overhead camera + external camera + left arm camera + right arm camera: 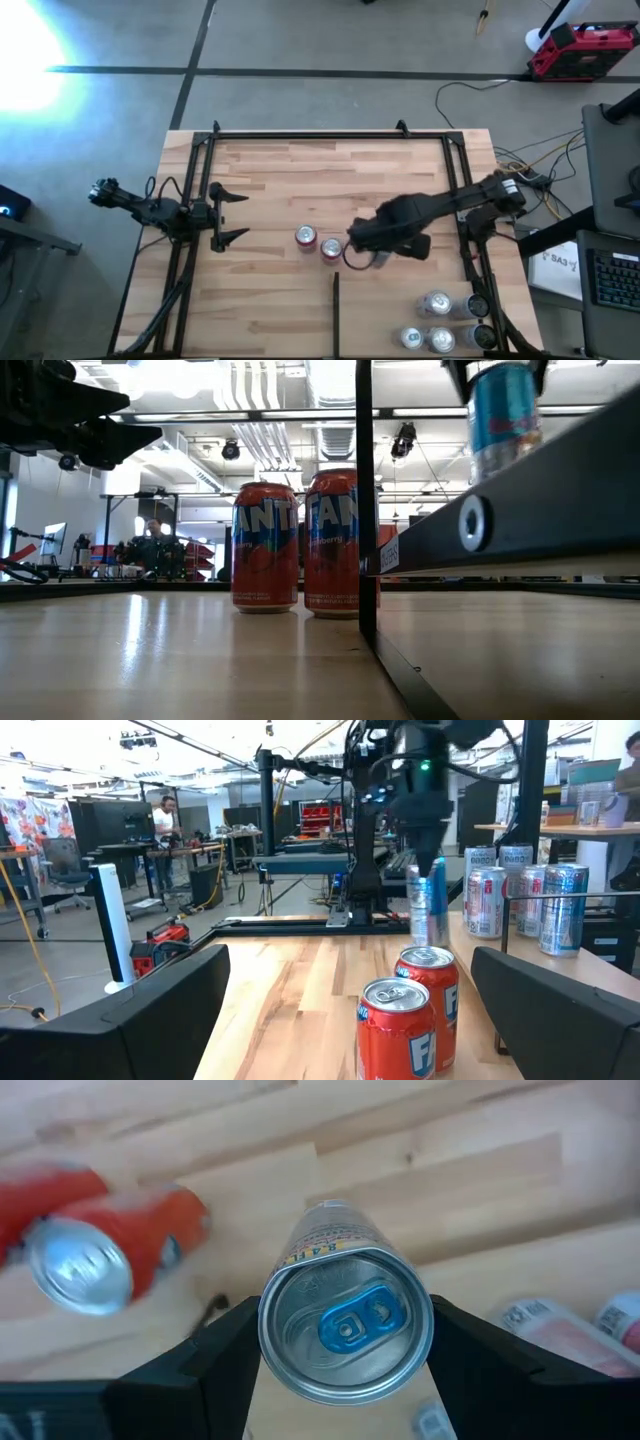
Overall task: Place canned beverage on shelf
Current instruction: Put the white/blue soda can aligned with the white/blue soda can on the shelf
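Observation:
My right gripper point(345, 1342) hangs over the board, shut on a slim silver-and-blue can point(345, 1325). The low view shows this can point(503, 420) high above the board, and the left wrist view shows it point(430, 905) beyond the red cans. Two red cans point(305, 237) point(331, 248) stand upright on the board just left of the right gripper point(362, 255). My left gripper point(230, 214) waits open at the board's left edge, level, holding nothing. My right gripper pinches the slim can's upper wall, just under the rim point(268, 1342), between its two fingers point(222, 1355), one on each side. The fingers come from above, pointing down. The can hangs upright, top up, lifted clear of the board.
Several silver cans point(435, 303) stand grouped at the board's near right corner. A thin dark divider strip point(336, 310) runs toward the near edge just in front of the red cans. The black tube frame point(300, 134) borders the board. Bare wood lies at the far side.

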Controlling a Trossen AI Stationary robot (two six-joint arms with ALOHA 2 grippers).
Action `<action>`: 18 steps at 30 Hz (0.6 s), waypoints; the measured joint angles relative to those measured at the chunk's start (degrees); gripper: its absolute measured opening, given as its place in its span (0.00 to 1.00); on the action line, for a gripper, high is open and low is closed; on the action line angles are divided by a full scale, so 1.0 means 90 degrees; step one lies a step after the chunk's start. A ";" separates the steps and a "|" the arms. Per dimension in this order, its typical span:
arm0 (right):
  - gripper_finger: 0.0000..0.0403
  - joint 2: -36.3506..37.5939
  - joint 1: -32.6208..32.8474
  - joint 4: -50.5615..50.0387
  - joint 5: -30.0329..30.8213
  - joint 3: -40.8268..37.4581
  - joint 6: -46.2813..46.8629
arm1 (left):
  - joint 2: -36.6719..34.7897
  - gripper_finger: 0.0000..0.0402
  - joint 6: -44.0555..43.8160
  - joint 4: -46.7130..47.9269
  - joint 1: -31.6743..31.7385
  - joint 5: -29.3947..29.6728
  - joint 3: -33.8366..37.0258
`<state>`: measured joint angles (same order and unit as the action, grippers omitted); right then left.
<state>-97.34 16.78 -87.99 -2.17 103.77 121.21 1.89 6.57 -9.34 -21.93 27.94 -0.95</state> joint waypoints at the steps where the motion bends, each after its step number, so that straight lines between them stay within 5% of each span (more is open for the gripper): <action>1: 0.59 0.0000 0.0101 0.0000 0.0003 0.0000 0.0041 | 0.0000 1.00 -0.0002 0.0002 0.0000 -0.0002 0.0000; 18: 0.59 0.0245 0.1856 -0.0215 0.0136 0.0000 0.0581 | 0.0000 1.00 0.0000 0.0002 0.0000 -0.0002 0.0000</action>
<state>-95.13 33.48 -89.92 -0.95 103.77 126.44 1.89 6.57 -9.32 -21.93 27.92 -0.95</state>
